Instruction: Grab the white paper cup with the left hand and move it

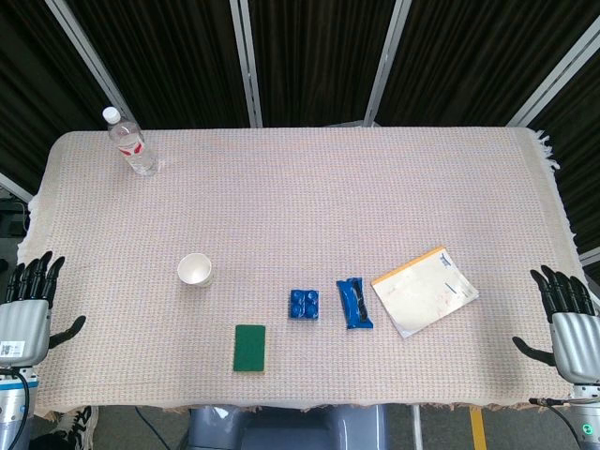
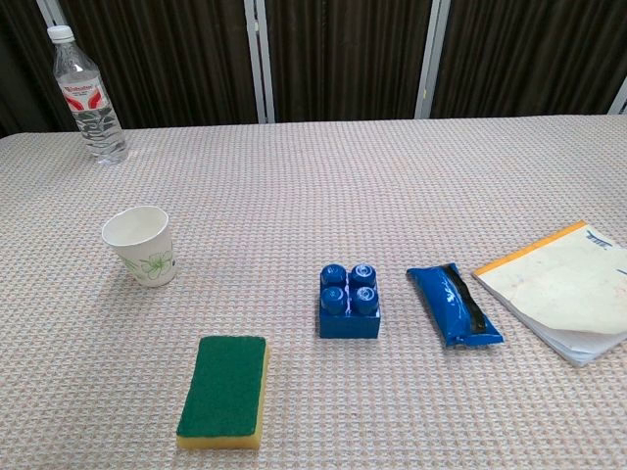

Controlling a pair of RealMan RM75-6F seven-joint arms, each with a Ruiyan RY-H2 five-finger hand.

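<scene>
White paper cup [image 1: 195, 270] [image 2: 141, 246]: upright, mouth open upward, faint green leaf print on the side facing the chest view, on the left half of the table [image 1: 309, 202] [image 2: 323, 176], well apart from both hands. Left hand [image 1: 28, 305]: at the near-left table edge, fingers spread and pointing away from the robot, thumb out to the side, holding nothing; seen in head view only. Right hand [image 1: 567, 314]: at the near-right table edge, fingers spread likewise, thumb out, holding nothing; head view only. Table covering: woven pinkish-beige cloth, fringed at the edges. Water bottle [image 1: 131, 142] [image 2: 88, 96]: clear plastic, white cap, red-marked label, upright at the far-left corner. Green sponge [image 1: 250, 348] [image 2: 224, 391]: green pad over a yellow layer, flat, near the front edge, to the near right of the cup. Blue building block [image 1: 304, 305] [image 2: 350, 303]: studs up, near the table centre-front. Blue packet [image 1: 355, 303] [image 2: 454, 305]: black strip along its length, lying flat just right of the block. Notepad [image 1: 425, 291] [image 2: 558, 289]: orange-bound along one edge, pale cover, lying flat right of the packet, set at an angle.
</scene>
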